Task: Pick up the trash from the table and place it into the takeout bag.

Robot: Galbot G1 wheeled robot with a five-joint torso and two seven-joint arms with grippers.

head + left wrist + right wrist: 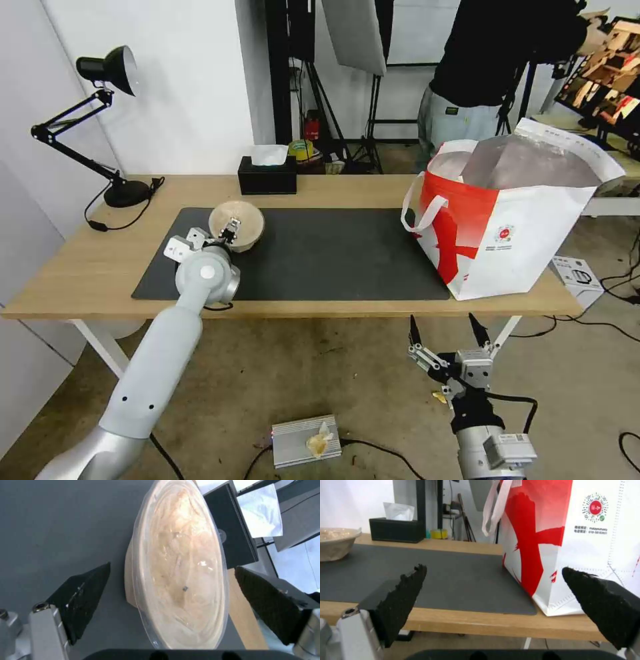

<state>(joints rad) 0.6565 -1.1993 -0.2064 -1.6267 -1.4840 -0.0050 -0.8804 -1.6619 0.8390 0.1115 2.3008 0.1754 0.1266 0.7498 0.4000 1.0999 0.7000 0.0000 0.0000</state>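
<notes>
A round beige lidded bowl (239, 223) of trash sits at the left end of the dark mat (333, 260) on the table (87, 273). My left gripper (230, 232) hovers just over it. In the left wrist view the left gripper (172, 567) is open, one finger (83, 597) on each side of the bowl (180, 562), neither touching it. The takeout bag (520, 227) stands open at the table's right end. My right gripper (445, 328) hangs open and empty in front of the table's front edge, facing the bag (586, 542).
A black tissue box (267, 175) stands at the table's back edge, with a black desk lamp (110, 133) at the back left. A small white box (577, 277) rests at the right corner. A silver device (305, 440) lies on the floor.
</notes>
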